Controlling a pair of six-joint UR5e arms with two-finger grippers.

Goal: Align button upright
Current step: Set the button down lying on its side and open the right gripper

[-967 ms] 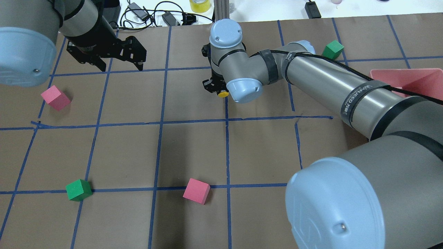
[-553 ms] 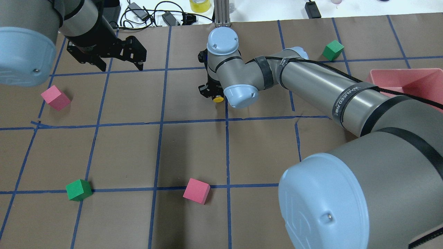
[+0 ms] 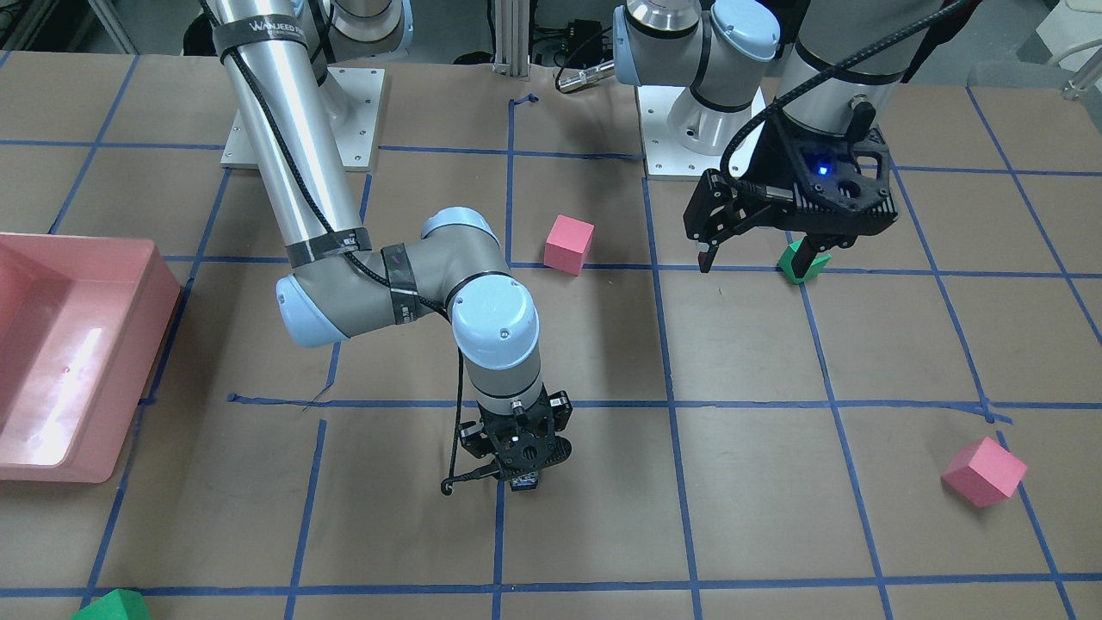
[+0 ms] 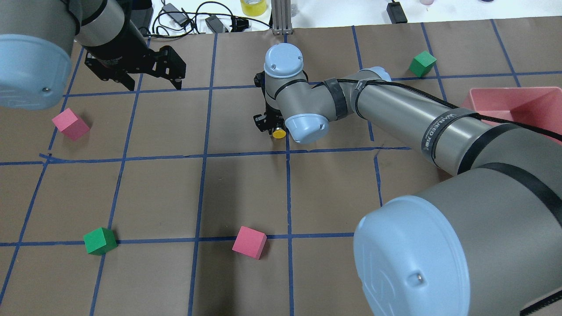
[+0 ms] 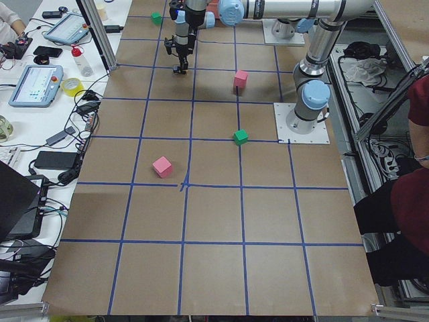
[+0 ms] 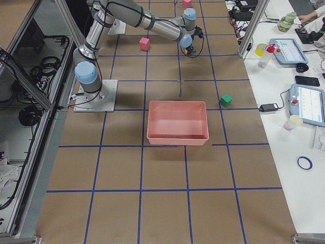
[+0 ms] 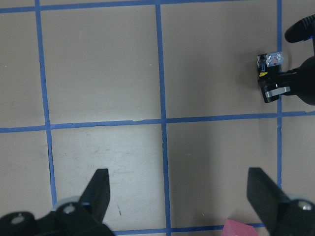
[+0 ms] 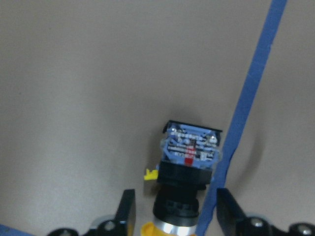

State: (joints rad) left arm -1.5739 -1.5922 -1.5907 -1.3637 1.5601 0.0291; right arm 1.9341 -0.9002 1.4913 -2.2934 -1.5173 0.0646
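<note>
My right gripper (image 4: pixel 269 124) points down near the middle of the table and is opening around the button (image 4: pixel 278 133). In the right wrist view the button (image 8: pixel 189 147) rests on the table between the open fingers (image 8: pixel 127 211), yellow cap toward the camera and grey-blue base block toward the table, beside a blue tape line. From the front, the base (image 3: pixel 523 484) shows just below the right gripper (image 3: pixel 516 469), on the table. My left gripper (image 4: pixel 153 83) is open and empty at the far left, above the table. The left wrist view shows the button (image 7: pixel 270 73) at upper right.
Pink cubes lie at the left (image 4: pixel 70 124) and front middle (image 4: pixel 249 242). Green cubes lie at the front left (image 4: pixel 100 241) and far right (image 4: pixel 423 62). A pink bin (image 4: pixel 513 103) stands at the right. Cables and tape rolls lie beyond the far edge.
My right gripper has moved toward the robot and slightly left with the button in it, and sits lower. The left arm has not moved.
</note>
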